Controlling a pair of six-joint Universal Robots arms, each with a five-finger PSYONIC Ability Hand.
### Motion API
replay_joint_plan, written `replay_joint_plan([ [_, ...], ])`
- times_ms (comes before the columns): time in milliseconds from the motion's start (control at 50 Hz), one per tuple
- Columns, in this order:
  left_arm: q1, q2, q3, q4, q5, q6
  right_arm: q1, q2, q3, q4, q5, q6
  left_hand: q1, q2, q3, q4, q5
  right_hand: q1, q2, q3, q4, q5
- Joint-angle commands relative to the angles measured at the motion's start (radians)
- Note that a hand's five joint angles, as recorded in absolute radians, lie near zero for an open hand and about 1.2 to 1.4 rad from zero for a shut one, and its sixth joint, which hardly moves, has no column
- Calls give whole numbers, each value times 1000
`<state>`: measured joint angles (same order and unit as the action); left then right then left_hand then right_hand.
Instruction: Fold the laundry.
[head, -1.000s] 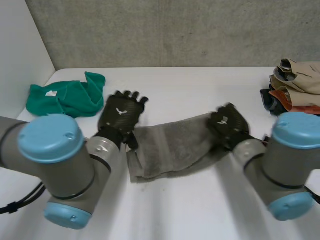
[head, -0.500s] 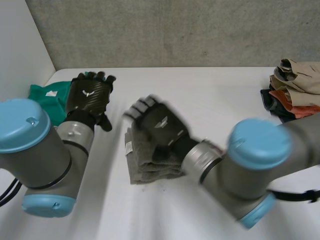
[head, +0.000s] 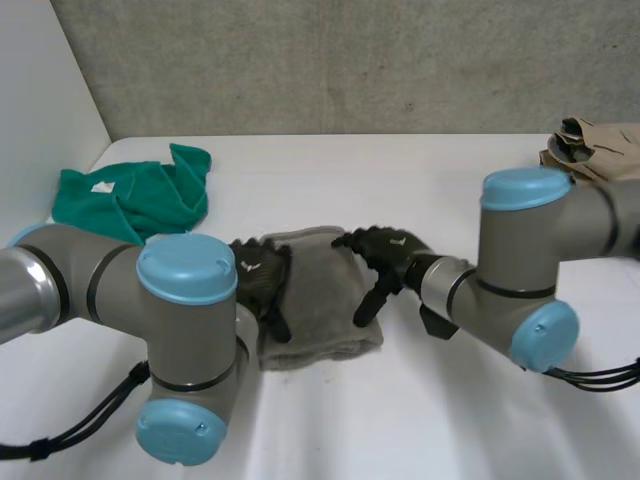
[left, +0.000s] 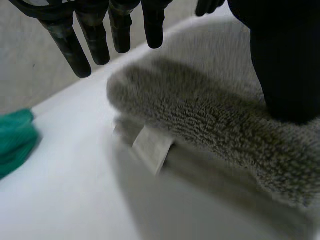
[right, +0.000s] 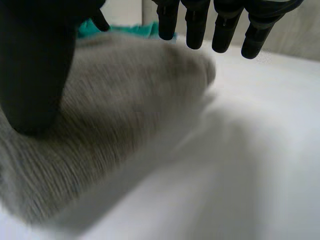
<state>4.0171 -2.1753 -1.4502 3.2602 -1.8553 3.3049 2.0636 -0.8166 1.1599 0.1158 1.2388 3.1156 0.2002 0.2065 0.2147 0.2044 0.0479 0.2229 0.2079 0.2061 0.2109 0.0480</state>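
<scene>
**A:** Where is the piece being folded?

**B:** The grey terry towel (head: 322, 285) lies doubled into a thick pad in the middle of the white table (head: 400, 420), with a hand on either side of it.

**A:** And what is each hand doing?

**B:** The left hand (head: 262, 283) sits on the towel's nine o'clock edge. In its wrist view the fingers (left: 70, 45) are straight and reach past the rounded fold. The thumb lies on the pile and nothing is pinched, so it is an open hand, resting. The right hand (head: 392, 250) is at three o'clock. Its fingers (right: 222, 30) are straight too, the thumb is planted on the top layer, and it grips nothing.

**A:** Why hold it that way?

**B:** My guess is they're flattening the pad from both sides so the springy layers don't open. A white sewn-in label (left: 152, 146) pokes out between the layers near the left hand's fingertips, so that edge looks not quite flush.

**A:** What else is on the table?

**B:** A crumpled green cloth (head: 130, 198) lies at ten o'clock from the towel, well apart. A heap of beige garments (head: 597, 150) sits at two o'clock, near the table's edge. I can't tell whether either is finished or waiting.
</scene>
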Motion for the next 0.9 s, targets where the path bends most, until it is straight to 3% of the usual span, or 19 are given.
replay_joint_plan([
  [20,11,-14,-27,-7,-28,175,39,62,-31,4,77,-165,43,36,28,38,20,-48,-33,-32,-36,-48],
  [140,5,9,-19,3,-19,197,70,-13,-11,2,140,-279,28,22,14,24,6,-23,-8,-7,-11,-23],
  [280,22,152,31,16,112,193,105,-194,174,-161,175,-316,19,13,5,15,-3,-29,-14,-12,-17,-29],
  [360,51,206,62,19,243,180,154,-271,328,-301,218,-318,28,22,13,24,6,-29,-14,-13,-17,-29],
  [420,63,227,102,-3,422,144,199,-294,437,-373,229,-328,31,25,16,27,9,-29,-14,-13,-17,-29],
  [440,68,230,114,-23,497,121,219,-294,479,-399,232,-336,31,25,16,27,9,-32,-17,-15,-20,-32],
  [520,101,233,160,-111,666,53,253,-271,546,-488,234,-339,37,31,22,33,15,-35,-20,-18,-23,-35],
  [580,126,226,200,-174,744,24,265,-212,552,-576,238,-345,37,31,22,33,15,-29,-14,-13,-17,-29],
  [740,125,215,214,-195,755,24,263,-99,500,-699,240,-409,37,31,22,33,15,12,27,28,24,12],
  [900,126,213,214,-194,749,22,260,-39,439,-722,238,-456,34,28,19,30,12,229,244,245,241,229],
])
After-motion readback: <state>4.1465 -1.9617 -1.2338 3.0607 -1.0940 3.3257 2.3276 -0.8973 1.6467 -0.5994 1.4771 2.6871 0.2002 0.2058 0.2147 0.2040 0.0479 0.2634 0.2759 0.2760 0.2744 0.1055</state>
